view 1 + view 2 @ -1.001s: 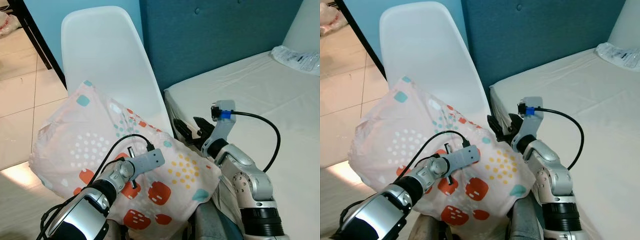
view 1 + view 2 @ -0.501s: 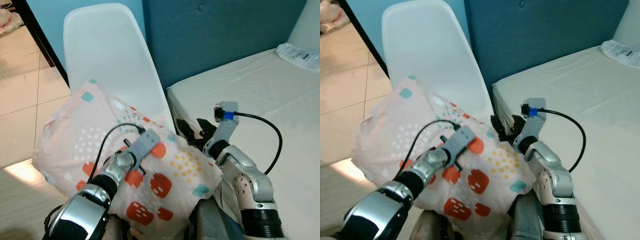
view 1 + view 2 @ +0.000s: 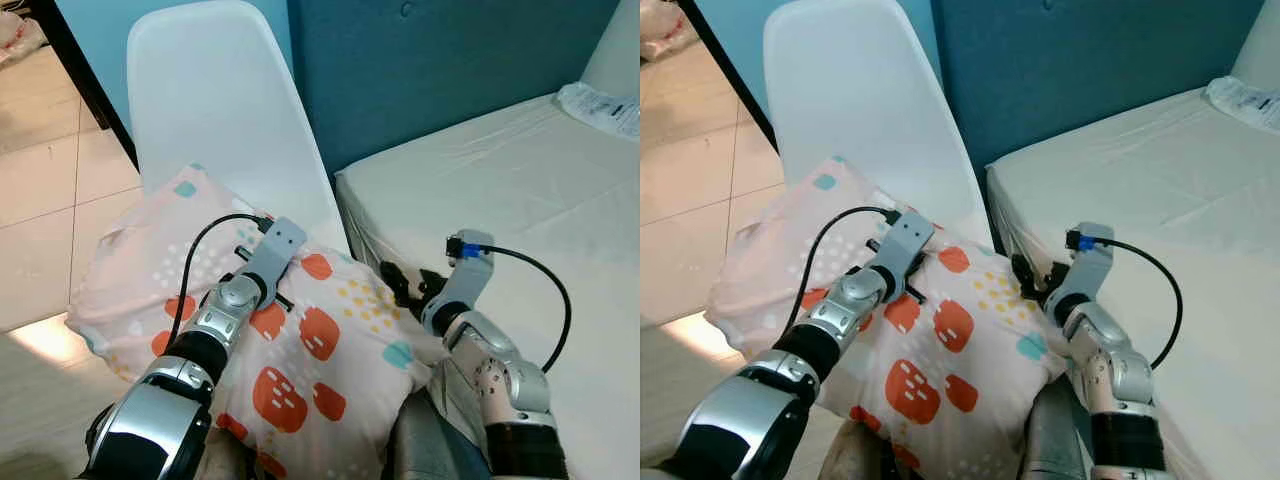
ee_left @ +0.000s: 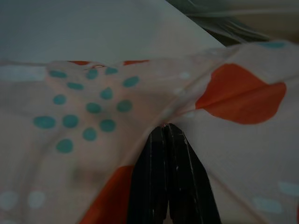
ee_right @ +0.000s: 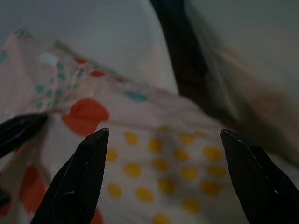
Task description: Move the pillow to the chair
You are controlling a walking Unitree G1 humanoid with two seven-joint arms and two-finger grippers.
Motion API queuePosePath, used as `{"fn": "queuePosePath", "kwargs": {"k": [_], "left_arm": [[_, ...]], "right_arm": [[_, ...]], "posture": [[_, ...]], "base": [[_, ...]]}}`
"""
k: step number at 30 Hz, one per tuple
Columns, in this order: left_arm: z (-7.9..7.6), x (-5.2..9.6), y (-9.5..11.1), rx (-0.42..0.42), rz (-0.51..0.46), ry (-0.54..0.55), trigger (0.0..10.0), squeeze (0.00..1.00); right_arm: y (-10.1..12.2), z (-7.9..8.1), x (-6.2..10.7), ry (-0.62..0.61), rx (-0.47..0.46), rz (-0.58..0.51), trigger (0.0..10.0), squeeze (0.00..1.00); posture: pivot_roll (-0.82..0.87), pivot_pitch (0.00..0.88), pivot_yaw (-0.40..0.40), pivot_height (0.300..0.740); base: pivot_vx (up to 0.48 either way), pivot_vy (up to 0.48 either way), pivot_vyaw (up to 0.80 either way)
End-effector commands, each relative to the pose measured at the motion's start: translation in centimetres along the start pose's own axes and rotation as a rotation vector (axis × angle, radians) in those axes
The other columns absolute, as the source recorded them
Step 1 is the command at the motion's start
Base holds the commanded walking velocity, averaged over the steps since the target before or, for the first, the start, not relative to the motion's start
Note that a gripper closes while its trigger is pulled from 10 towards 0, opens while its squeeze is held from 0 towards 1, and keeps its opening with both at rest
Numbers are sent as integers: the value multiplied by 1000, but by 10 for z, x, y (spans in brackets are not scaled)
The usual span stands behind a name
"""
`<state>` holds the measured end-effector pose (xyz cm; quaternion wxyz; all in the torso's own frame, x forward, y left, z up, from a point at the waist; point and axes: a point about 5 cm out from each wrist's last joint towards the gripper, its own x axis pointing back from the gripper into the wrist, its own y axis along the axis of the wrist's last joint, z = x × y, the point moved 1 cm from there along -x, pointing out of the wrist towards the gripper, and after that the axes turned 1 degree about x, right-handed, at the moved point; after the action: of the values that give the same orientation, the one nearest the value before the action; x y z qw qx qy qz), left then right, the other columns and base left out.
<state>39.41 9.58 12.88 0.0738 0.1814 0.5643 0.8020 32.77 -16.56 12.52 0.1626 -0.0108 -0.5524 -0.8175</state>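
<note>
Before me is a blue wall [image 3: 420, 70], with a pale tiled floor [image 3: 45, 190] at the left and a bed [image 3: 520, 170] with a cream sheet at the right. Between them stands the white chair [image 3: 220, 110], its back turned to the wall.

The pillow [image 3: 320, 360], pink with orange, teal and yellow spots, lies across the chair seat. Its far corner leans against the chair back and its near part hangs over the front edge toward me.

My left fingers [image 4: 168, 154] are pressed together, with a fold of the pillow cover pinched between their tips. In the head views my left wrist [image 3: 250, 285] rests on top of the pillow, near its middle. My right fingers [image 5: 79, 182] are spread wide and hold nothing. The pillow's yellow-dotted part is just in front of them, between the two tips, and I cannot tell if they touch it. In the head views my right gripper [image 3: 405, 285] is at the pillow's right edge, in the gap between the chair and the bed.

Compared with one second ago, the pillow is higher at its middle and slopes more steeply toward me. My left wrist has moved forward, from the near part of the pillow to its middle. My right gripper has come lower and nearer to me. The camera has also shifted a little.
</note>
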Motion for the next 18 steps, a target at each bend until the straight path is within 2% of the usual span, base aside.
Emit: {"fn": "queuePosePath", "kwargs": {"k": [1,7,10,12,13,14,16,17,18], "left_arm": [[14,0,11,15,-44,52,0,0],[45,3,51,153,-199,165,0,0],[57,6,63,185,-239,196,0,0],[60,7,65,179,-244,202,0,0],[61,7,65,175,-245,204,0,0],[61,7,65,175,-245,204,0,0],[62,8,64,172,-244,208,0,0],[62,8,64,172,-244,208,0,0],[65,9,64,183,-251,226,0,0]], "right_arm": [[-12,-2,2,5,-49,41,10000,0],[-18,4,5,84,-209,50,10000,0],[-21,10,8,136,-209,54,10000,0],[-23,14,9,162,-175,72,10000,0],[-28,17,10,182,-117,108,10000,0],[-28,17,10,182,-117,108,10000,0],[-39,18,13,196,-1,185,10000,0],[-39,18,13,196,-1,185,10000,0],[-41,17,14,181,36,202,10000,0]], "posture": [[-87,261,86,611],[-85,258,85,611],[-84,257,85,611],[-82,256,85,611],[-83,256,85,611],[-83,256,85,611],[-84,255,87,611],[-84,255,87,611],[-84,255,87,611]], "base": [[0,0,0],[0,0,0],[0,0,0],[0,0,0],[0,0,0],[0,0,0],[0,0,0],[0,0,0],[0,0,0]]}}
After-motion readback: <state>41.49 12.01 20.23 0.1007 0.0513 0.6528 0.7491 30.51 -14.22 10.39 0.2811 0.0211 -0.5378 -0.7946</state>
